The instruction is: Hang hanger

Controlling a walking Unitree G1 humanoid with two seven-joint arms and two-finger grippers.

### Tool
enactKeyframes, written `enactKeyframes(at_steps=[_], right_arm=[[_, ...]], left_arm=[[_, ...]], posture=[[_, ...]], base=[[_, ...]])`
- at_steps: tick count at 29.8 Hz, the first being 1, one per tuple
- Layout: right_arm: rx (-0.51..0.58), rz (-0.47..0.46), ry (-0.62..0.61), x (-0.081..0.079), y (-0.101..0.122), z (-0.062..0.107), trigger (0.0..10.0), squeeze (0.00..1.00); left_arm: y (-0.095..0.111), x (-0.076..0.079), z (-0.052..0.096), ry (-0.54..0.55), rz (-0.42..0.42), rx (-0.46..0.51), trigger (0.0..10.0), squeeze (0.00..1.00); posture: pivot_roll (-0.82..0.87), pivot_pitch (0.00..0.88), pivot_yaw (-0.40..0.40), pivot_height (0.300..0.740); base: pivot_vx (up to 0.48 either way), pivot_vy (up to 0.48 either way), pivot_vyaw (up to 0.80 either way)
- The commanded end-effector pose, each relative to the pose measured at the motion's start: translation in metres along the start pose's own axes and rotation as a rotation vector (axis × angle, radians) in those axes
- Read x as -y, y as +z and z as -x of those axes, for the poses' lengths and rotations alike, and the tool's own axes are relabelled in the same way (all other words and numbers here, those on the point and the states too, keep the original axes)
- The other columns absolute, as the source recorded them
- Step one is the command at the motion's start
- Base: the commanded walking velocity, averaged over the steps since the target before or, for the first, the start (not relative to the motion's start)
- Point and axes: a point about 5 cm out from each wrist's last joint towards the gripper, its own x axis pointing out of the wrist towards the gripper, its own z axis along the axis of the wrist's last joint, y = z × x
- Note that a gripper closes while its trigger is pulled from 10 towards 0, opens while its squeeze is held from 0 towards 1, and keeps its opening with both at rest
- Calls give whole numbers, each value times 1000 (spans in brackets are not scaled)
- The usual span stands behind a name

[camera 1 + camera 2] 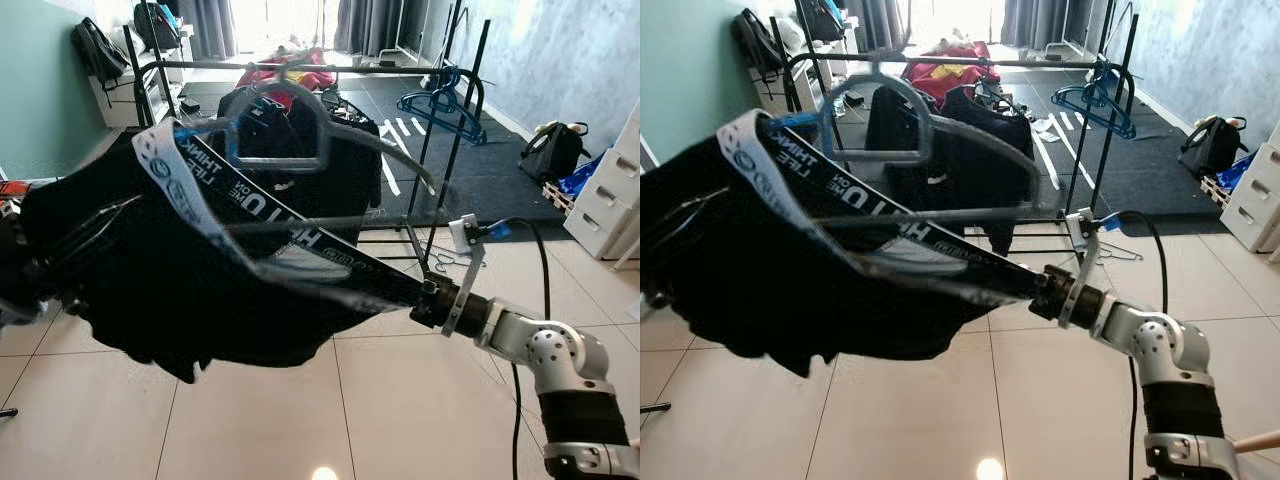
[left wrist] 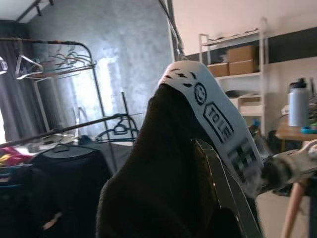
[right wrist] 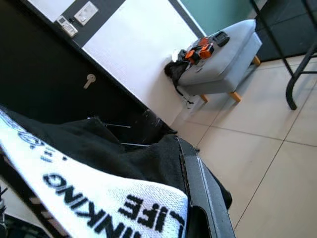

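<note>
Left eye view: taking the black clothes rack [image 1: 300, 68] as the landmark, a large black garment [image 1: 150, 270] with a white band printed in black lettering [image 1: 215, 190] is held up in front of it, nearer the camera, spreading from the picture's left edge toward the middle. The left end effector [image 1: 25, 275] sits at the garment's left end, buried in the cloth, so I cannot tell whether it is clenched or released. A grey hanger [image 1: 290, 125] rises out of the garment's upper edge, blurred; its hook reaches up to about the level of the rack's top bar, but whether it touches the bar cannot be told. Behind it, dark clothes [image 1: 330, 150] hang from the rack. On the rack's right end a blue hanger [image 1: 440, 108] hangs from the bar. Below and to the right of the rack, the right end effector [image 1: 395, 285] stretches from the silver right arm [image 1: 540, 350] into the garment's right end; in the right wrist view one black finger [image 3: 203, 193] lies against the cloth and the white band, yet the other finger is covered, so its grip cannot be told. Right of the rack, a black backpack [image 1: 555, 150] lies on the dark mat beside white drawers [image 1: 615, 195]. Pale floor tiles [image 1: 400, 420] lie under the garment.
</note>
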Motion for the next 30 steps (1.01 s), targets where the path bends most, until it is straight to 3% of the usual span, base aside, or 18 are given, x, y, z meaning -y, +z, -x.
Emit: enactKeyframes(at_steps=[1,5,10,13,20,30], right_arm=[[14,-30,-44,5,3,5,0,0],[62,-69,-109,9,10,1,0,0],[103,-87,-157,15,15,-1,0,0],[161,-131,-254,28,19,0,0,0],[184,-161,-290,31,23,-1,0,0],[132,-167,-272,26,19,-5,0,0]], left_arm=[[10,-8,5,51,-101,7,0,0],[9,-1,3,-4,-182,-44,0,0],[6,4,4,-50,-160,-60,0,0],[0,9,9,-100,-115,-84,0,0],[-5,12,12,-148,-117,-117,0,0],[-2,-2,9,-53,-240,-116,0,0]], posture=[[-72,6,-6,740],[-66,9,-7,740],[-64,10,-10,740],[-59,12,-12,740],[-60,15,-13,740],[-67,15,-8,740]], base=[[0,0,0],[0,0,0],[0,0,0],[0,0,0],[0,0,0],[0,0,0]])
